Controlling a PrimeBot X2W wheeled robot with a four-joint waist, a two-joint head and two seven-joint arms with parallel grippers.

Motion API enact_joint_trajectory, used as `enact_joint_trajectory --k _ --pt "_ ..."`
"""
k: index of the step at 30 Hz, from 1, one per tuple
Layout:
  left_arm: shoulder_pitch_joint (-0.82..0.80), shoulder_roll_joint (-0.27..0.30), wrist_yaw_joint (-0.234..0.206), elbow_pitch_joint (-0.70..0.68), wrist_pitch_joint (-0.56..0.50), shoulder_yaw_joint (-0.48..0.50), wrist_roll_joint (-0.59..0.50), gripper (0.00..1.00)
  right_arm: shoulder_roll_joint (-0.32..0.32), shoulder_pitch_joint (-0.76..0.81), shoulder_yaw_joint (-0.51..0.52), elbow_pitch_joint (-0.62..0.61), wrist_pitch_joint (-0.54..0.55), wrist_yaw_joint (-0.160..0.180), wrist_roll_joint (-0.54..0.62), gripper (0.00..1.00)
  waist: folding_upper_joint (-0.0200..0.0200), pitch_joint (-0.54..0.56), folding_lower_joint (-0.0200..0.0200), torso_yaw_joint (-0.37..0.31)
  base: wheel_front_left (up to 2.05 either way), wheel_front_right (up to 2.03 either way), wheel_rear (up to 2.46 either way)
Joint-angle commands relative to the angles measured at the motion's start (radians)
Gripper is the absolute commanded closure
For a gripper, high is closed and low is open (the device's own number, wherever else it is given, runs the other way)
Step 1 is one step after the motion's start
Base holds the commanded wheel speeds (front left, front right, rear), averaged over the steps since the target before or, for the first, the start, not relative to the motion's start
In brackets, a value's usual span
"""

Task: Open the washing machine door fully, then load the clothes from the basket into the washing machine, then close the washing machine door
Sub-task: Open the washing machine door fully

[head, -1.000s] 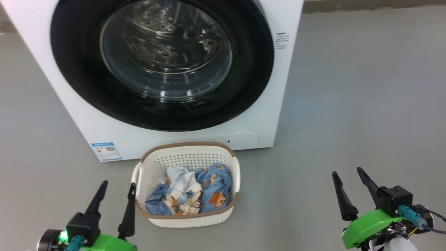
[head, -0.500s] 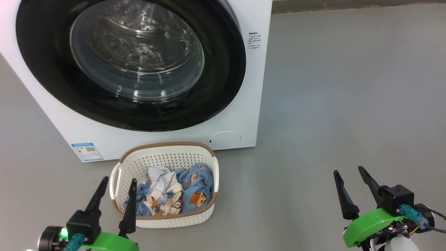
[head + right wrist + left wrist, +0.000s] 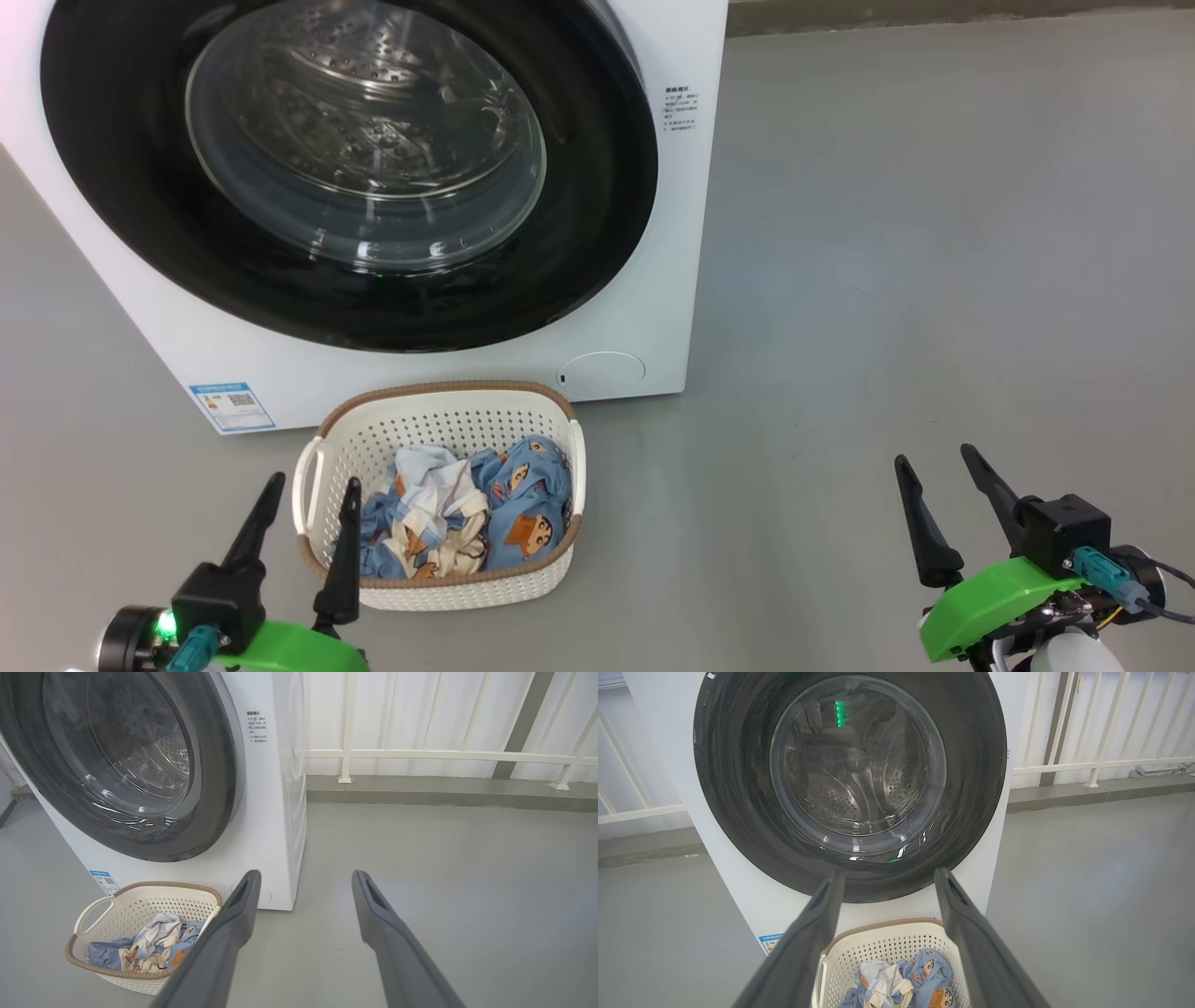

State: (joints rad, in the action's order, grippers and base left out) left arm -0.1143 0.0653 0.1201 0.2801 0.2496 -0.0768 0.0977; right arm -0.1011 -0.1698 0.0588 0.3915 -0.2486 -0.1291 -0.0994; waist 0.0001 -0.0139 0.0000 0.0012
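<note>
you see: smooth grey floor (image 3: 934,233) | white railing (image 3: 444,755) against white wall (image 3: 420,714) | grey kerb (image 3: 444,794) below | light soft, even

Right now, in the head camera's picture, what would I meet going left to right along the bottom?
left gripper → the basket holding the clothes → grey floor → right gripper

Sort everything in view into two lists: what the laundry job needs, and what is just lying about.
For the job:
washing machine
washing machine door, not yet opened
basket
clothes in the basket
left claw and right claw, both open and empty

Just there:
white railing
grey floor
blue label sticker
</note>
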Motion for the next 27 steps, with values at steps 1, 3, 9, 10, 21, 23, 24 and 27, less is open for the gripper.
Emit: enact_joint_trajectory --k 1,3,9,10,21,23,24,27 --pt "-0.038 0.013 0.007 -0.023 0.012 0.034 -0.012 0.00 -0.004 -0.041 -0.020 -0.027 -0.013 -0.002 -0.001 0.00 -0.0001 -0.001 0.0000 0.000 0.00 0.00 0.00" --pt "-0.039 0.013 0.007 -0.024 0.012 0.034 -0.012 0.00 -0.003 -0.041 -0.019 -0.029 -0.013 -0.002 -0.001 0.00 -0.0001 -0.003 0.0000 0.000 0.00 0.00 0.00" --pt "-0.039 0.011 0.006 -0.027 0.012 0.036 -0.017 0.00 -0.004 -0.042 -0.016 -0.033 -0.013 -0.002 -0.004 1.00 -0.0001 -0.006 0.0000 -0.001 0.00 0.00 0.00" --pt "-0.039 0.011 0.006 -0.027 0.012 0.037 -0.017 0.00 -0.004 -0.042 -0.016 -0.034 -0.013 -0.002 -0.006 1.00 -0.0001 -0.006 0.0000 -0.001 0.00 0.00 0.00" --pt "-0.043 0.007 0.007 -0.034 0.012 0.041 -0.017 0.00 -0.012 -0.047 -0.025 -0.036 -0.013 -0.002 -0.044 1.00 -0.0001 -0.017 0.0000 -0.002 0.00 0.00 0.00" --pt "-0.046 0.006 0.006 -0.038 0.012 0.041 -0.018 0.00 -0.001 -0.055 -0.022 -0.027 -0.003 -0.002 -0.112 1.00 -0.0001 -0.024 0.0000 -0.002 0.00 0.00 0.00" --pt "-0.049 0.007 0.005 -0.040 0.012 0.040 -0.024 0.00 0.008 -0.063 -0.023 -0.023 0.009 -0.002 -0.177 1.00 -0.0001 -0.029 0.0000 -0.002 0.00 0.00 0.00" --pt "-0.057 0.007 0.002 -0.047 0.012 0.037 -0.031 0.00 0.030 -0.092 -0.014 -0.024 0.084 -0.002 -0.448 1.00 -0.0001 -0.046 0.0000 -0.002 0.00 0.00 0.00"
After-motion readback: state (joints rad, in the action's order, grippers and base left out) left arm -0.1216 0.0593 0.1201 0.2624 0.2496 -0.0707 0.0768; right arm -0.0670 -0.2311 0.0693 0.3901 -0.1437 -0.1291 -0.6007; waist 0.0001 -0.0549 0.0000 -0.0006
